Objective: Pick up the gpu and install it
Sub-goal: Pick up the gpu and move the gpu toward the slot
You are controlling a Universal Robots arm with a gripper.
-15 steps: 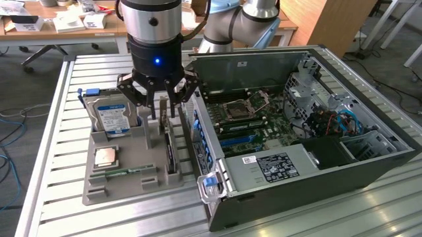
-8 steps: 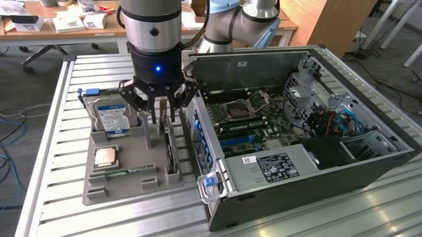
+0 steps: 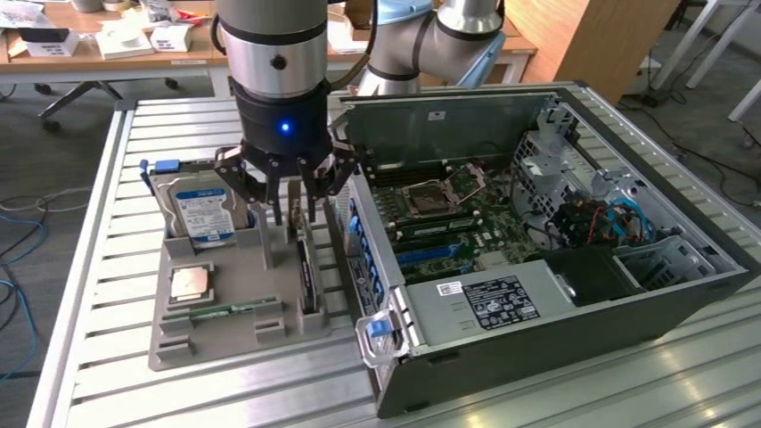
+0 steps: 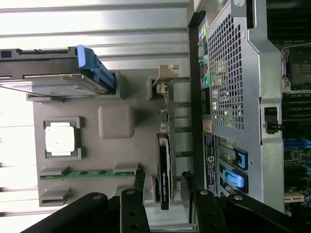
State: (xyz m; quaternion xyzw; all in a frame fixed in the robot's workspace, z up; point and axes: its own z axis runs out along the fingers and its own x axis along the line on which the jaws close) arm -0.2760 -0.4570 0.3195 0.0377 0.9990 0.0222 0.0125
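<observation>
Hovering low over the grey tray with the gripper part open and holding nothing. Straddling the gpu, a fingertip down either side, contact impossible to judge. Spotting that gpu standing on edge in the tray slot closest to the open computer case. Sharing the tray: hard drive upright at one end, CPU lying flat, RAM stick beside it.
</observation>
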